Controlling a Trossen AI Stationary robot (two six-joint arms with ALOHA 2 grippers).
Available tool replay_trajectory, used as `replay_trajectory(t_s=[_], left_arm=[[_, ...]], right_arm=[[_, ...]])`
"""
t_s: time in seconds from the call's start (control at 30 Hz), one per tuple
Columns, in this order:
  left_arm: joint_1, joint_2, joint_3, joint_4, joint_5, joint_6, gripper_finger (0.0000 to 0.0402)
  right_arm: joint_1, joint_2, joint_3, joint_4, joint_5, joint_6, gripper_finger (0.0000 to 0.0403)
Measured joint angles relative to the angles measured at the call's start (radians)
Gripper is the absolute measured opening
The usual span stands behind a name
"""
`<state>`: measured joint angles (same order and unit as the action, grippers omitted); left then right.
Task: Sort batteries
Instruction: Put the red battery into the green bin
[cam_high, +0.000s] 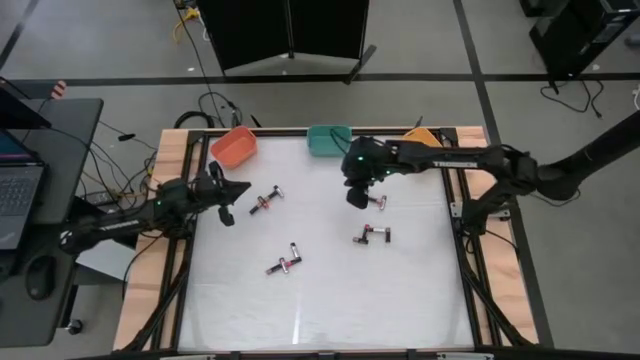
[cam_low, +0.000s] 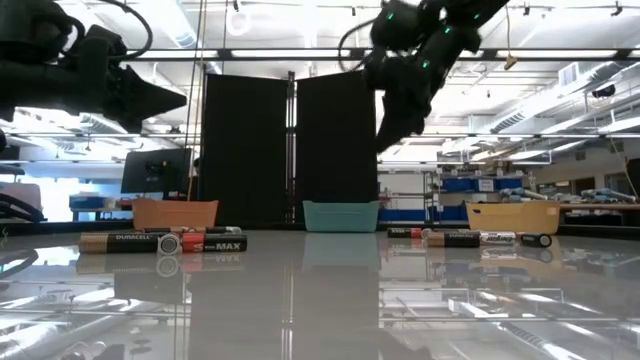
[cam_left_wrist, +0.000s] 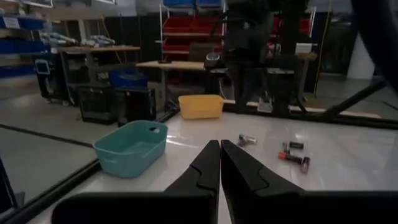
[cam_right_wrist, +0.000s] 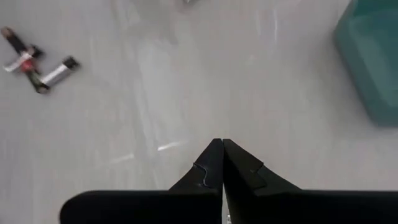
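Small dark, red and silvery batteries lie on the white table in loose clusters: one (cam_high: 266, 200) near my left gripper, one (cam_high: 285, 264) toward the near side, one (cam_high: 372, 236) mid-right, and one (cam_high: 378, 202) just beside my right gripper. My left gripper (cam_high: 240, 190) hovers shut at the table's left side, pointing right; its shut fingers (cam_left_wrist: 219, 149) face the teal bin and distant batteries (cam_left_wrist: 292, 153). My right gripper (cam_high: 357, 198) is shut, raised above the table (cam_low: 392, 130) and pointing down (cam_right_wrist: 221, 144), with a battery cluster (cam_right_wrist: 31, 61) off to one side.
Three bins stand along the far edge: orange (cam_high: 233, 147), teal (cam_high: 328, 140) and yellow (cam_high: 422, 136). Wooden rails and black frame bars (cam_high: 465, 230) border the table. The near half of the table (cam_high: 320, 310) holds just one battery cluster. A laptop desk stands left of the table.
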<state>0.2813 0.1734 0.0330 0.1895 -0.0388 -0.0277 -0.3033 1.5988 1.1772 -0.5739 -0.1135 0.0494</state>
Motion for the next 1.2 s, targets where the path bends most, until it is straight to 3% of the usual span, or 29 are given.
replay_trajectory(t_s=[0.37,0.57,1.03,1.2], left_arm=[[0.000,0.141,0.014,0.045,-0.018,0.029,0.0023],[0.000,0.189,0.014,0.050,-0.021,0.050,0.0023],[0.000,0.247,0.015,0.052,-0.033,0.077,0.0023],[0.000,0.259,0.016,0.054,-0.038,0.076,0.0023]], right_arm=[[-0.020,0.137,0.020,-0.034,-0.003,0.011,0.0027],[-0.021,0.161,0.020,-0.051,0.081,0.011,0.0046],[-0.004,0.240,0.020,-0.077,0.104,0.012,0.0164],[-0.005,0.268,0.019,-0.068,0.122,-0.051,0.0187]])
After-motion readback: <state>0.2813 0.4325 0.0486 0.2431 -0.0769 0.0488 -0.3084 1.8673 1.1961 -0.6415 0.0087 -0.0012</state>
